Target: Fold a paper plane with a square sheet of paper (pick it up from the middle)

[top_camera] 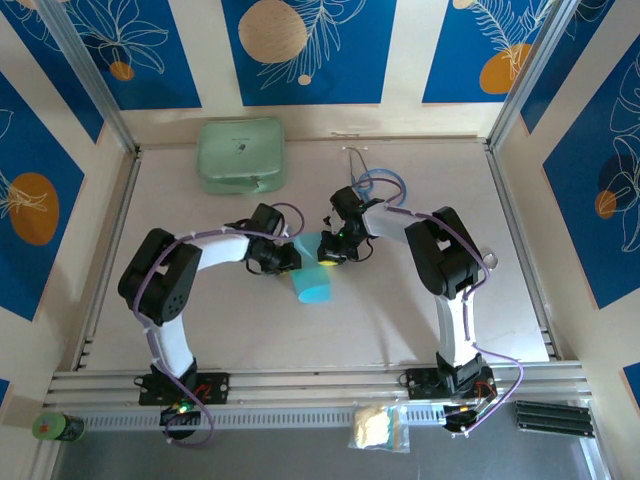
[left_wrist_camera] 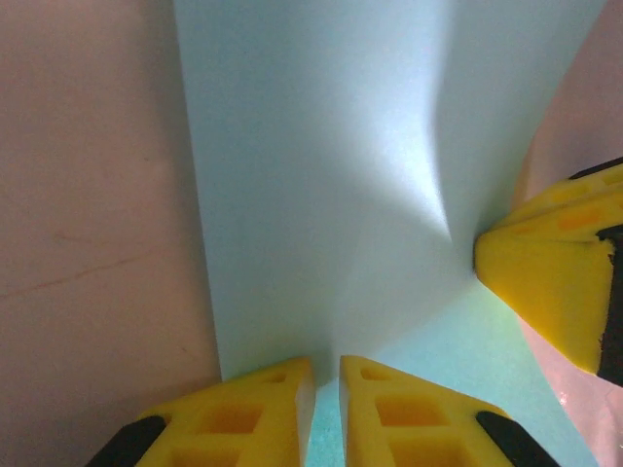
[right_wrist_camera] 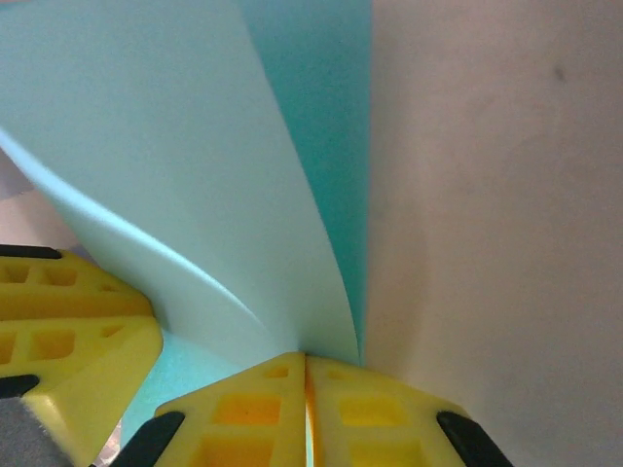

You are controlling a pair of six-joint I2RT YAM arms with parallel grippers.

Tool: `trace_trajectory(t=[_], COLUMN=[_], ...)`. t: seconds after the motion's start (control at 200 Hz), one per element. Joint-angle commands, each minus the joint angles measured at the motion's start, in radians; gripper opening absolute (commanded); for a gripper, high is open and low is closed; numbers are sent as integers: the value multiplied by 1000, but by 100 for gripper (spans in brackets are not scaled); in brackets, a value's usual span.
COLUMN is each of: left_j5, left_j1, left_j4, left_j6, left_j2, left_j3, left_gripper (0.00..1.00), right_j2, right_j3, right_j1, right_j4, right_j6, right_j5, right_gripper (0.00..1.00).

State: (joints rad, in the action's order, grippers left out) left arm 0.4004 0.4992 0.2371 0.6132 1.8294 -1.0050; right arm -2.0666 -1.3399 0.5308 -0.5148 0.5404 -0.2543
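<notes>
The square sheet of paper (top_camera: 318, 283), light blue and curled into a loose roll, rests on the middle of the table between both arms. My left gripper (top_camera: 292, 258) comes in from the left and is shut on the sheet. In the left wrist view its yellow tips (left_wrist_camera: 327, 375) stand a narrow slit apart, with the paper (left_wrist_camera: 321, 195) rising from them. My right gripper (top_camera: 333, 250) is shut on the sheet from the right. Its pads (right_wrist_camera: 306, 358) are pressed tight where the curved paper (right_wrist_camera: 195, 146) meets them. Each wrist view also catches the other gripper's yellow finger at its edge.
A mint-green rounded case (top_camera: 240, 155) lies at the back left. A blue-tubed stethoscope (top_camera: 378, 185) lies at the back, behind the right arm. Metal rails (top_camera: 300, 385) border the table's near edge, with a small bag (top_camera: 378, 428) in front of them.
</notes>
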Motion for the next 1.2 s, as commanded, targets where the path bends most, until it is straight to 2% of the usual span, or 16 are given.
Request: trace_trajectory(t=[0.0, 0.095, 0.21, 0.375, 0.66, 0.96, 1.081, 1.196], left_j5=[-27, 38, 99, 94, 57, 11, 36, 71], left_j1=[-30, -29, -7, 41, 45, 11, 6, 17], left_j4=[62, 15, -106, -158, -104, -86, -92, -165], left_j6=[-42, -14, 88, 141, 92, 65, 109, 173], left_j2=[-46, -87, -115, -82, -33, -101, -173, -227], left_j3=[37, 38, 60, 47, 94, 257, 269, 251], left_gripper=[19, 19, 18, 18, 17, 16, 17, 17], right_j2=[-117, -118, -125, -132, -139, -147, -149, -149], right_j3=[57, 56, 56, 59, 60, 57, 56, 53], right_j1=[6, 8, 8, 10, 9, 7, 8, 8], right_j4=[-94, -94, -94, -90, -93, -106, -116, -119], right_j6=[-17, -15, -9, -2, -3, 4, 2, 1], right_j5=[208, 208, 205, 200, 201, 207, 224, 227], right_gripper=[11, 11, 11, 10, 10, 10, 10, 10])
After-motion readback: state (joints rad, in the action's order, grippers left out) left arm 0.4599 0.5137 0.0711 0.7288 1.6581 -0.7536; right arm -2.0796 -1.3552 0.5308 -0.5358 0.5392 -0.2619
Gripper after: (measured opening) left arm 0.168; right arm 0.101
